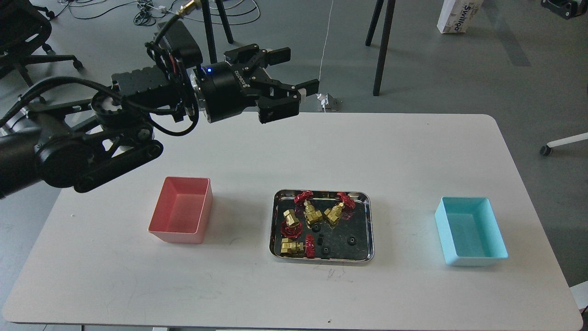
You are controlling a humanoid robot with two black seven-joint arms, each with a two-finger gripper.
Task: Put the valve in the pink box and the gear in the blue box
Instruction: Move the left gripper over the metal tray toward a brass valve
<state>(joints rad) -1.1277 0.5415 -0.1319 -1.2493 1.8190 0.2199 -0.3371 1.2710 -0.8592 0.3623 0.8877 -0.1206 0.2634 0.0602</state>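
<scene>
Four brass valves with red handwheels (312,212) lie in the left and back parts of a shiny steel tray (371,230) at the table's middle. Small black gears (352,240) lie in the tray's front and right part. The pink box (181,216) stands left of the tray and the blue box (471,230) right of it; both look empty. My left gripper (296,71) is open and empty, high over the table's far edge, well behind the tray. A dark bit of my right arm (564,6) shows at the top right corner; its fingers cannot be made out.
The white table (294,151) has rounded corners. Black stand legs (381,46) and cables are on the floor beyond its far edge. A white carton (457,16) sits on the floor at the back right. An office chair (23,32) is at the top left.
</scene>
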